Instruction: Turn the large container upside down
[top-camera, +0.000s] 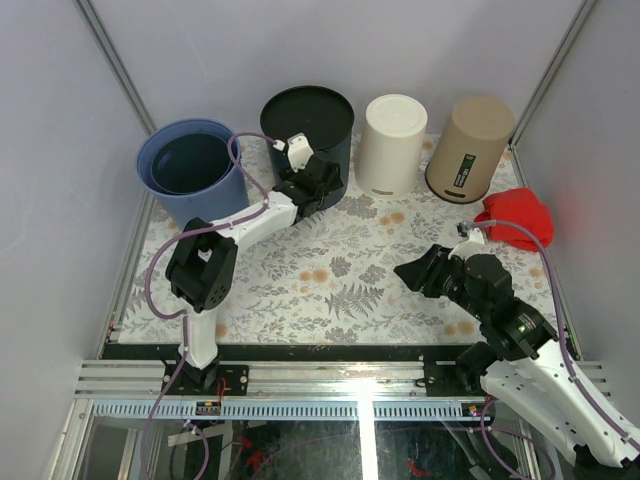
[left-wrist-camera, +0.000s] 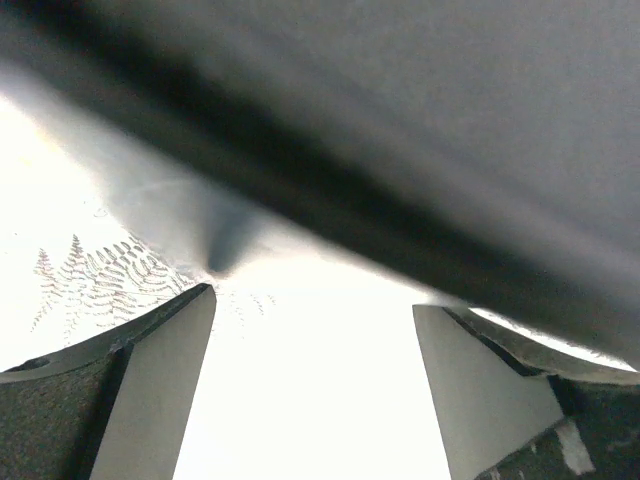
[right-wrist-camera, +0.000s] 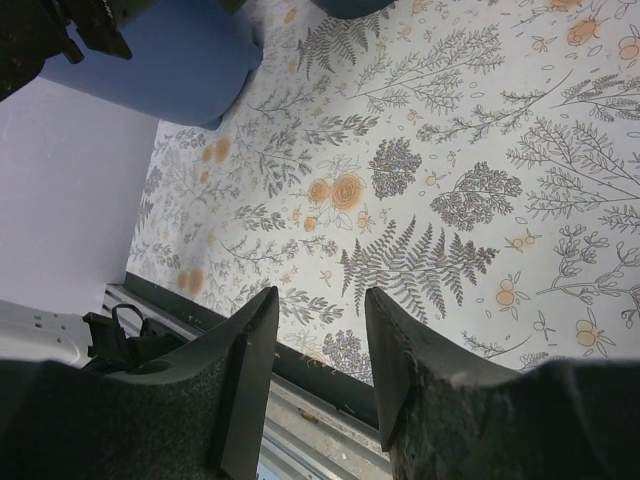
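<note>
Dark container: large dark navy round tub (top-camera: 307, 112), standing at the far middle of the table with its flat closed end up.
Left gripper: left gripper (top-camera: 322, 182) midway up against the tub's near wall, fingers (left-wrist-camera: 165, 385) spread wide, nothing between them.
Neighbours: open blue round tub (top-camera: 152, 182) to the left; white cylinder (top-camera: 392, 142) and tan cylinder (top-camera: 470, 145) to the right.
Right gripper: right gripper (top-camera: 410, 272) near right over the floral tablecloth (top-camera: 340, 270), fingers (right-wrist-camera: 250, 360) parted on nothing.
Red cloth: red cloth (top-camera: 518, 215) at the right edge.

Looks down past the right gripper (right-wrist-camera: 320, 296), fingers (right-wrist-camera: 248, 385) parted, onto a floral cloth (right-wrist-camera: 450, 150). Shows a blue bin (right-wrist-camera: 170, 60) at upper left.
</note>
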